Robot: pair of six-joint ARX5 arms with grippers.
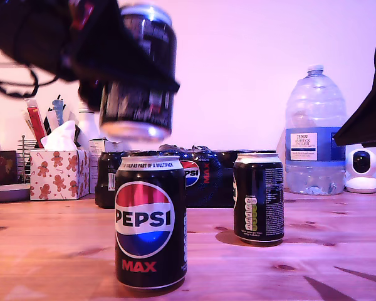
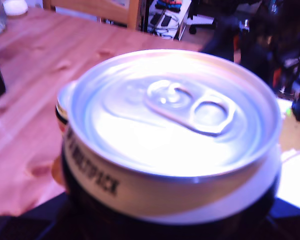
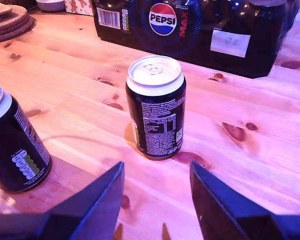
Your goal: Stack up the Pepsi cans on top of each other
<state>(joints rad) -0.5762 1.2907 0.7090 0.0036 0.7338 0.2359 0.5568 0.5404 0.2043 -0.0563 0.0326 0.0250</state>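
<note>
— Three Pepsi cans: front can [image 1: 150,222] at table's [image 1: 50,251] six o'clock, held can [image 1: 138,72] above it, third can [image 3: 156,107] toward two.
— Grips?
— My first gripper [image 1: 122,69] clamps the held one; its wrist view alone shows the lid. My second gripper [image 3: 157,200] gapes wide.

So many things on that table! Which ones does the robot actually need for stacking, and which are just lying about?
Needed:
- held can in my first claw
- front can
- back can, facing my second claw

Lying about:
- multipack
- water bottle
- tissue box
- white camera
</note>
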